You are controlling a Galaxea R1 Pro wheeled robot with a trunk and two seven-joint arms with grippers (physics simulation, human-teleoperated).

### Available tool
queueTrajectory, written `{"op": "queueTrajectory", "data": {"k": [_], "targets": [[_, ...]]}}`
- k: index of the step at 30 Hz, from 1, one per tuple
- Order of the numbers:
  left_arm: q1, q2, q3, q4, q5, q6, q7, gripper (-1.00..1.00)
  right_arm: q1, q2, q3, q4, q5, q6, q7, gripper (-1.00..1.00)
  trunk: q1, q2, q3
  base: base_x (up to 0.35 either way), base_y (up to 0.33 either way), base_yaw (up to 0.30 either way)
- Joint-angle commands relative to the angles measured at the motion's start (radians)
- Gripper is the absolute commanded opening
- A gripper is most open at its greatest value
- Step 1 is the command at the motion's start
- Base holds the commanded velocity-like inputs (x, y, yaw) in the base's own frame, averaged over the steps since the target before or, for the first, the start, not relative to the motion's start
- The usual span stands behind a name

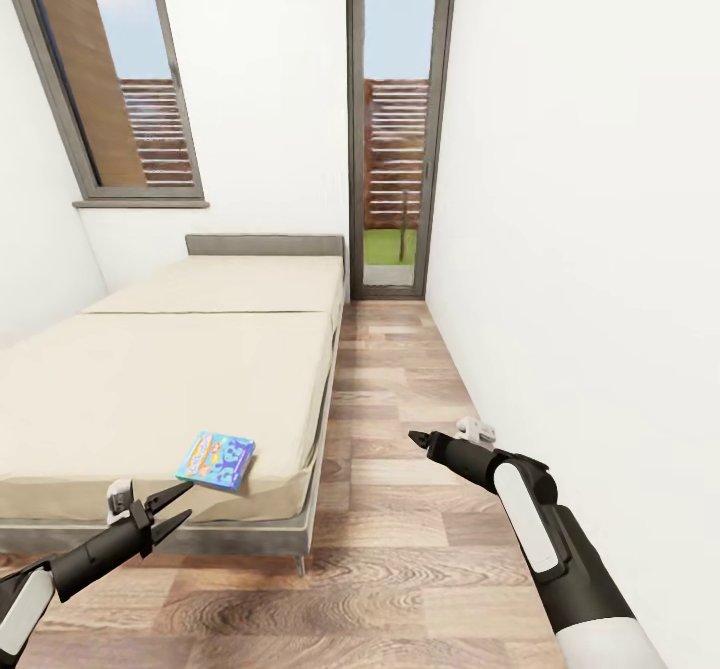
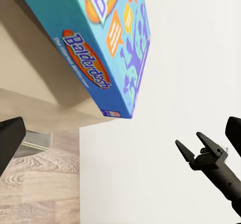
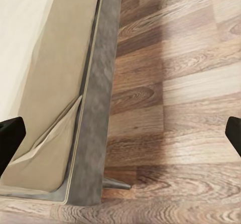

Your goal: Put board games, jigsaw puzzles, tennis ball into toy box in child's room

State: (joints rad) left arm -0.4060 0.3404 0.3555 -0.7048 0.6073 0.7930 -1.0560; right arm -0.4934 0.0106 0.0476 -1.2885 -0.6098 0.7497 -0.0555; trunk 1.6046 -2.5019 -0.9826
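From the head camera, a low bed (image 1: 190, 369) with a beige two-part mattress and grey frame runs along the left side of a narrow white-walled room, its grey headboard (image 1: 265, 245) against the far wall beside a tall glass door (image 1: 395, 124); a window (image 1: 110, 69) sits higher on the left. A small blue board game (image 1: 216, 460) lies flat on the mattress near the foot corner closest to the robot, close to the edge. The left gripper (image 1: 185, 506) hovers just in front of that corner, its two fingers spread apart, tips pointing toward the game and not touching it. The right gripper (image 1: 417, 438) hangs over the wood-plank floor (image 1: 420, 549) between the bed and the right wall; whether it is apart or together cannot be told here. In the left wrist camera the blue board game (image 2: 108, 43) looms large and close, orange lettering on its side, resting on the beige mattress (image 2: 30, 83), with the white wall (image 2: 165, 174) beyond and the right gripper (image 2: 193, 146) seen across the gap with its fingers parted. In the right wrist camera the bed's grey frame (image 3: 98, 113), a metal leg (image 3: 116, 184) and the mattress corner lie beside the plank floor (image 3: 181, 108), and the dark fingertips (image 3: 11, 143) stand wide apart at the picture's two edges, holding nothing.
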Motion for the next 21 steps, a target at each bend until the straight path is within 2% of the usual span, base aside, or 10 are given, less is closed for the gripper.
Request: {"op": "queueTrajectory", "data": {"k": [1,21], "targets": [[0.0,0.0,0.0,0.0,0.003,0.006,-0.001,1.0,-0.001,0.0,0.0,-0.001,-0.007,0.004,-0.006,1.0,0.0,0.0,-0.001,0.048,0.0,0.0],[0.0,0.0,0.0,0.0,0.003,0.006,-0.001,1.0,-0.001,0.0,0.0,0.0,-0.007,0.004,-0.006,1.0,0.0,0.0,-0.001,0.009,0.0,0.0]]}}
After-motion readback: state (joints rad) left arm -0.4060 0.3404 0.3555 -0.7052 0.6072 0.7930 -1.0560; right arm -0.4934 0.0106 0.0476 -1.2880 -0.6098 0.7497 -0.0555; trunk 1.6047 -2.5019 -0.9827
